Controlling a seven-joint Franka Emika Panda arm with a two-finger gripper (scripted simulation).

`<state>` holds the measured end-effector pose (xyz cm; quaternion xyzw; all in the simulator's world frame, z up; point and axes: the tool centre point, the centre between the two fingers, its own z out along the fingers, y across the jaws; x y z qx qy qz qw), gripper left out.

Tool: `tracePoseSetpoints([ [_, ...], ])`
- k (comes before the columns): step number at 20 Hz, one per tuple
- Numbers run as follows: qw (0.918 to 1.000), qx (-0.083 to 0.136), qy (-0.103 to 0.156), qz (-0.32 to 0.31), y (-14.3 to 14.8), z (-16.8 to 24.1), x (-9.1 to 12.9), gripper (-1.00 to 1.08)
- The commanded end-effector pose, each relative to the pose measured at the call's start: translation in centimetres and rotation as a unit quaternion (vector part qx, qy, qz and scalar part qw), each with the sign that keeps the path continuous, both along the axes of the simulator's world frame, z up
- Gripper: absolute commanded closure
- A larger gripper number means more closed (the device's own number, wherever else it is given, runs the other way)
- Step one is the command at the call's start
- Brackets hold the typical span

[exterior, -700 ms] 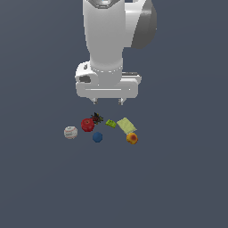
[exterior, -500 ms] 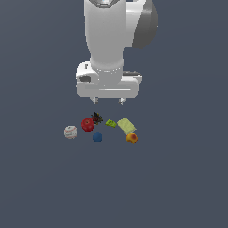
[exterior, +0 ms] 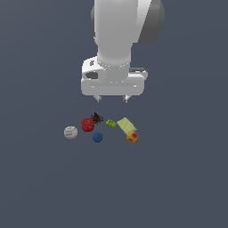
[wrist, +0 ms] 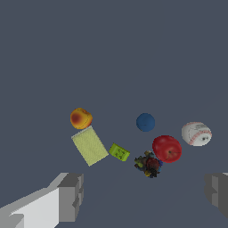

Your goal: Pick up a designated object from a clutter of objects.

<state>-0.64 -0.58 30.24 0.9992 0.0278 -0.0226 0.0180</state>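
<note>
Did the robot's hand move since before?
Yes. In the exterior view the gripper has shifted slightly toward that view's right and up, away from the red apple, which stayed put.

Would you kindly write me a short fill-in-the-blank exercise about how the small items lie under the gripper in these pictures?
1. The dark spiky item lies right beside the glossy ____ apple.
2. The gripper hangs above the clutter with its fingers ____ and nothing between them.
3. The orange fruit sits at one end of the yellow-green ____ piece.
4. In the exterior view, the item farthest to the left is the ____ baseball-like ball.

Missing words: red; open; flat; white
</note>
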Motion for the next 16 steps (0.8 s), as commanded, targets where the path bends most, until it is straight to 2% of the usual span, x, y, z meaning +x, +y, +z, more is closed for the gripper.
tracePoseSetpoints([
  [1, 1.0000, 0.000, 0.000, 0.000, -0.1, -0.1, 0.0, -0.92],
  [8, 0.9999, 0.004, 0.000, 0.013, -1.0, -1.4, 0.1, -0.92],
  [16, 0.9989, 0.012, -0.003, 0.046, -3.5, -5.2, 0.0, -0.92],
])
